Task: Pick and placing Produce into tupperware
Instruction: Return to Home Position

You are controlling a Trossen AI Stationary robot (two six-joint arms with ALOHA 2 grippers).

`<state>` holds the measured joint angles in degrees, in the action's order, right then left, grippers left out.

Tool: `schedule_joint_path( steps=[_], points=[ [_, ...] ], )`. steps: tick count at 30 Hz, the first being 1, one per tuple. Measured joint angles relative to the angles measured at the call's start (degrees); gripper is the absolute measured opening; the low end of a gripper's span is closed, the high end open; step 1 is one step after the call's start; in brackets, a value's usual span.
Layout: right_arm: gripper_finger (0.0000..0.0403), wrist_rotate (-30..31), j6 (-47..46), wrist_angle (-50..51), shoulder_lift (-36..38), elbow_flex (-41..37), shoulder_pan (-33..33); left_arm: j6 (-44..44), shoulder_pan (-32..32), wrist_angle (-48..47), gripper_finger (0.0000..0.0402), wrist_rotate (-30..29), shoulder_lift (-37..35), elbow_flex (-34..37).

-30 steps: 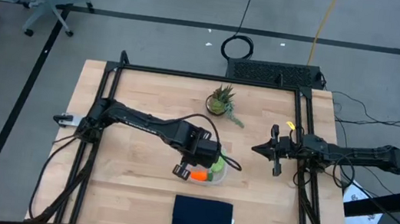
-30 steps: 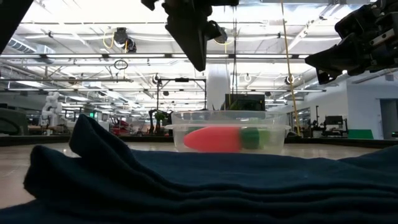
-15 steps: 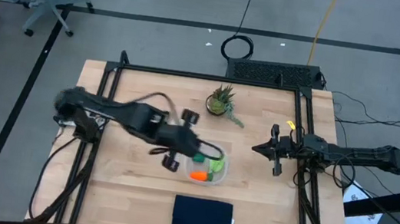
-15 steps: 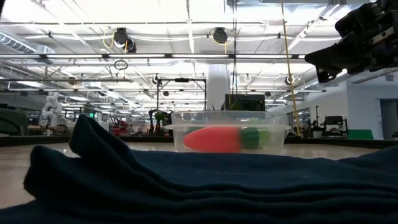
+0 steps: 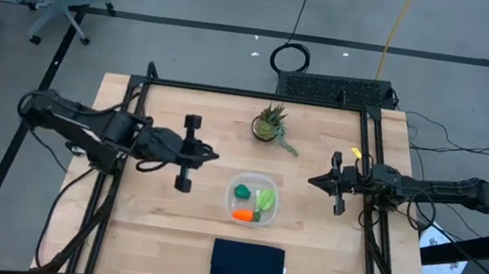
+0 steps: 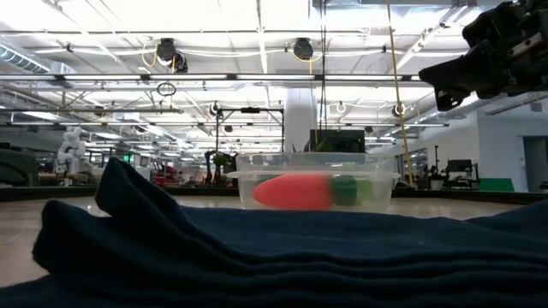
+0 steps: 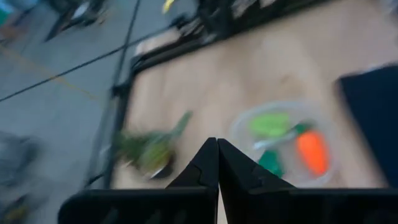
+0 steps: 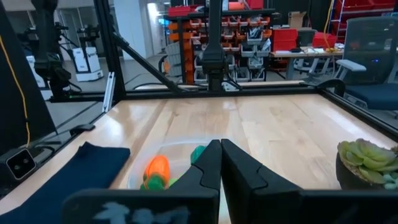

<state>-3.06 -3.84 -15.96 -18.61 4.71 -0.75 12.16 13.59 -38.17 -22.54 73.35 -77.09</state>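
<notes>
Left claw (image 5: 209, 156): fingers pressed together, empty, above bench (image 5: 148, 219) left of centre, pointing right. Tupperware (image 5: 256, 174): centre, just right of it, holding lump (image 5: 242, 192), carrot (image 5: 243, 215), leaf (image 5: 265, 199). Right claw (image 5: 314, 181): closed, empty, slightly farther off.

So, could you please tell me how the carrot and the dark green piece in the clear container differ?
The carrot is orange with a green top; the dark green piece is one colour. The carrot is elongated; the dark green piece is a rounded lump. The carrot lies at the side nearer the navy cloth, the dark green piece nearer the potted plant. Both rest inside the tupperware.
</notes>
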Motion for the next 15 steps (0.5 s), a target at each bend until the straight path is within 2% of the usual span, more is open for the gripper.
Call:
schedule_joint_path(
  steps=[4, 6, 9, 15],
  points=[
    [0.0, -0.01, -0.01, -0.86, 0.0, 0.0, 0.0, 1.68, -3.48, 14.64, 0.0, 13.5, -4.46, 10.46],
    [0.0, -0.01, -0.24, -0.99, 0.0, 0.0, 0.0, 2.81, -4.68, 23.45, 0.0, 16.87, -6.03, 15.28],
    [0.0, -0.01, -1.14, -1.34, 0.0, 0.0, 0.0, 3.85, -6.74, 30.23, 0.0, 18.46, -8.99, 19.87],
    [0.0, -0.03, -1.74, -2.96, 0.26, 0.0, -0.09, 4.41, -7.68, 32.61, 0.0, 17.22, -17.53, 26.29]
  ],
)
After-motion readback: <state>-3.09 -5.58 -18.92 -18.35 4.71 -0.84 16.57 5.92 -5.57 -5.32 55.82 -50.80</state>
